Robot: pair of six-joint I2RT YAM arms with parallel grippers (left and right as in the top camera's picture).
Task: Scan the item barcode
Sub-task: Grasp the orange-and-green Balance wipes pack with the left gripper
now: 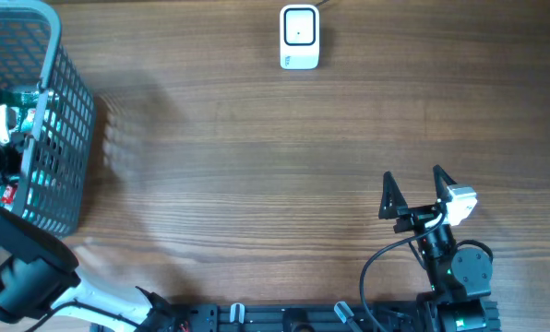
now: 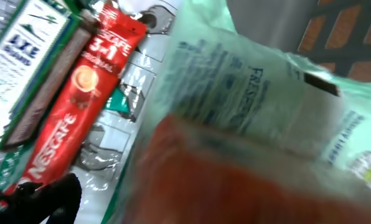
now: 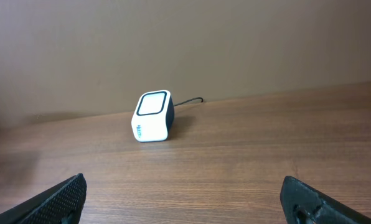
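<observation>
Hanging inside the grey plastic mesh basket (image 1: 67,120), the left gripper (image 1: 12,111) stands wide, nothing visibly held; its wrist camera catches the red Nescafé stick sachet (image 2: 67,118) beside a pale green printed packet (image 2: 266,93). Over here the right gripper (image 1: 412,177) gapes wide, empty, facing the white cube-shaped barcode scanner (image 3: 153,116) across the brown wood-grain table (image 1: 257,184), tan wall (image 3: 235,37) behind.

Blk R arm (image 1: 460,267) — pointed blk fingers (image 1: 387,195), white cam block (image 1: 460,204).
</observation>
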